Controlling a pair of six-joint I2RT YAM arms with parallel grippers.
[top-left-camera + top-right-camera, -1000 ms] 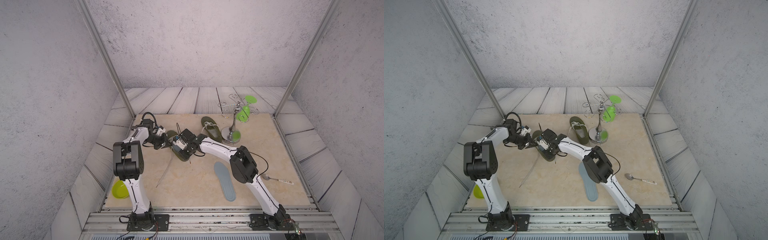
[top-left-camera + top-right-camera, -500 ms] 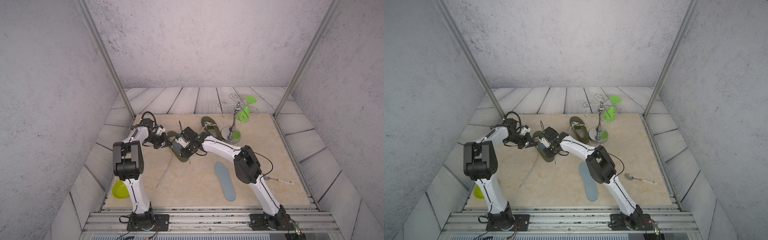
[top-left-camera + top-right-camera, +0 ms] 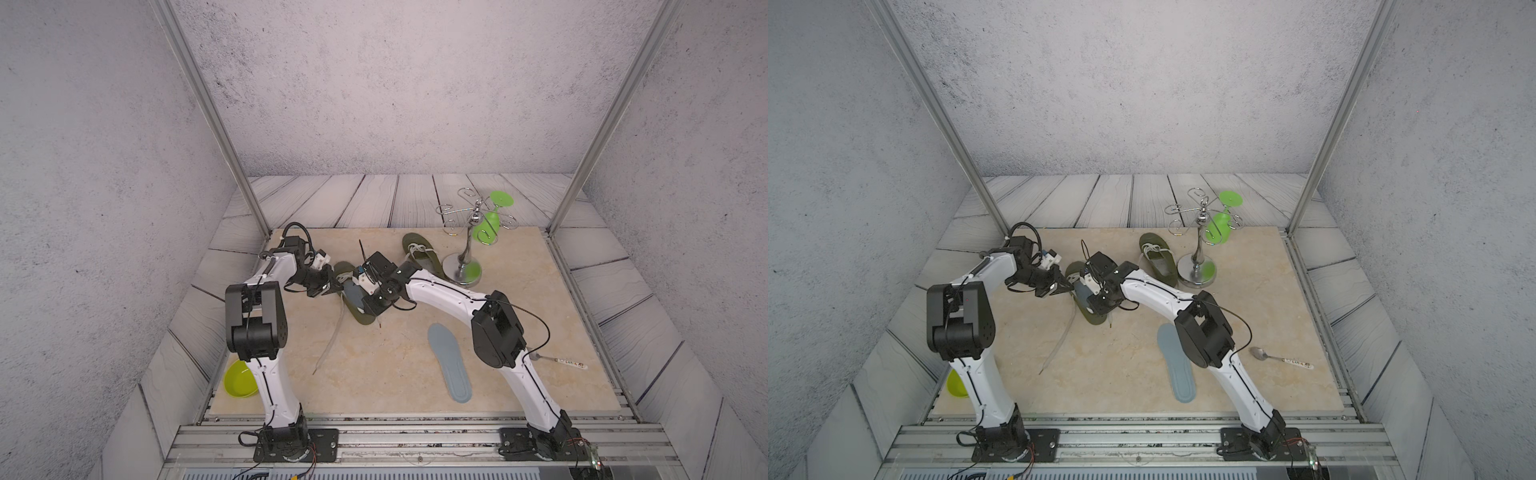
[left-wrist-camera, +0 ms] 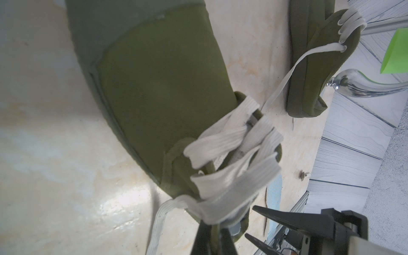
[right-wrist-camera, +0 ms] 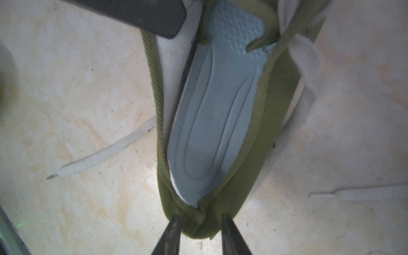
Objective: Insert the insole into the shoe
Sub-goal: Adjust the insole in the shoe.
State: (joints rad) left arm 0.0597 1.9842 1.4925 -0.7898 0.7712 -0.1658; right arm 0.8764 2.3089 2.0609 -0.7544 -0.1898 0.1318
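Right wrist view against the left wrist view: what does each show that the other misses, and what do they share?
Right wrist only: the blue-grey ribbed insole lying inside the olive-green canvas shoe, down to its heel, where the right gripper stands open. Left wrist only: that shoe's toe, a second olive-green shoe, a chrome stand. Shared: the shoe, its white laces, the beige table.

Both top views: high at 6 o'clock edge, facing 12, pitched down, whole table [image 3: 374, 374]. Wrist cams: close-up, share olive shoe [image 4: 154, 88], opposite ends.
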